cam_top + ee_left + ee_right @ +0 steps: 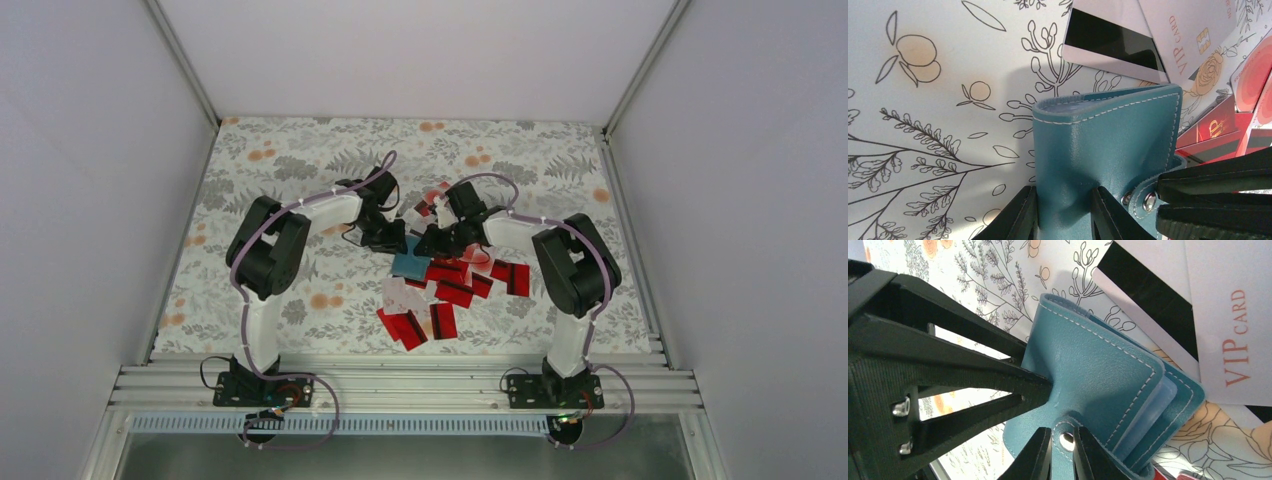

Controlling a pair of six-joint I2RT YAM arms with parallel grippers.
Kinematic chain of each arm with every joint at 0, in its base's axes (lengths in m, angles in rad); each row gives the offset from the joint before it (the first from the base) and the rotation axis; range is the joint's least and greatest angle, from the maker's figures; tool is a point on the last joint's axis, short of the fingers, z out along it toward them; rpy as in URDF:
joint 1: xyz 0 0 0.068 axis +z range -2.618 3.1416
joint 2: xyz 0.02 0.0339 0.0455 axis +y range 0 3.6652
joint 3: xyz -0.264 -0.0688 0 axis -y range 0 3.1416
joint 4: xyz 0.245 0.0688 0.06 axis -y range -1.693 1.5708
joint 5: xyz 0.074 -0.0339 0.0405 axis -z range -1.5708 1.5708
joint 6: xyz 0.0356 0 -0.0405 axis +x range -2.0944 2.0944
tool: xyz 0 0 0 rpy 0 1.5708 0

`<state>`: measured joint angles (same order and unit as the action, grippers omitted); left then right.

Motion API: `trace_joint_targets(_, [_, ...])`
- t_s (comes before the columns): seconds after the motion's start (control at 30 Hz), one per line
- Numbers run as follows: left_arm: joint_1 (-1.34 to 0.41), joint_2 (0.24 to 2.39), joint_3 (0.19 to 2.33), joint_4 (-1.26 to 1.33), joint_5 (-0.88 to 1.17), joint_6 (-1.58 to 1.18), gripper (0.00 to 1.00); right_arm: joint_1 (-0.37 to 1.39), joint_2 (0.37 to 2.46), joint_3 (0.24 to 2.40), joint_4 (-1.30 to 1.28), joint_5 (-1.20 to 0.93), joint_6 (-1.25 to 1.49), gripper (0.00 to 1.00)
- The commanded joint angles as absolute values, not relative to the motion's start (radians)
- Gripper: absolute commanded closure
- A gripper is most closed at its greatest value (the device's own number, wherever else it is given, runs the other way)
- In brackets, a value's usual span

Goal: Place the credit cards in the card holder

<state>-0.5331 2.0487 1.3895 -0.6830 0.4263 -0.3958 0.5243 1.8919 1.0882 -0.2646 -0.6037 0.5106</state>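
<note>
Both grippers are on the card holder (410, 265), mid-frame in the top view and just above the red pile. No card is in it yet, so I read this step as opening the holder.

- left gripper (1063, 196): closed on the holder's cover at the bottom centre of its wrist view, one finger on each face.
- right gripper (1062, 437): part open around the snap tab (1066, 440) at the bottom centre of its view. Its fingers sit either side of the stud.
- The holder is teal with white stitching. It is partly sprung, with clear sleeves (1148, 410) showing between the covers at lower right of the right wrist view.

To do this well:
- Use the left grip as the anchor and let the right peel the tab and its cover away, so the mouth gapes.
- Pull apart slowly. The two sets of fingers are almost touching, so there is little room before they collide.
- The left fingers look like they squeeze both covers. If so, that clamps the sleeves shut, and the left would need a regrip on one cover only.
- One arm has to let go to fetch a card, so the holder should end up lying open and stable.

Surroundings:
- credit cards (455, 290): red ones are scattered and overlapping at centre to lower centre of the top view, touching the holder's edge.
- A pale card with a black stripe (1113, 40) and a VIP card (1193, 35) lie at the top right of the left wrist view, just past the holder.
- The cards lie flat and stacked on the floral cloth (938, 125), so lifting one edge will be fiddly and a pick may drag its neighbours.
</note>
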Motion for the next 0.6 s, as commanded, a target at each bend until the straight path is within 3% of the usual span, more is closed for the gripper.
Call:
trace_joint_targets(0.0, [-0.551,2.120,1.370,-0.708,0.382,-0.414,0.73,0.534,1.909,1.083,-0.220,-0.617,0.558,0.87])
trace_joint_targets(0.37, [-0.550,2.120,1.370,-0.712,0.381,-0.416,0.73,0.531,1.819,1.160,-0.370,-0.502,0.502,0.87])
trace_joint_targets(0.57, [-0.551,2.126,1.376,-0.712,0.377,-0.427,0.73,0.537,1.801,1.087,-0.353,-0.562,0.575,0.87])
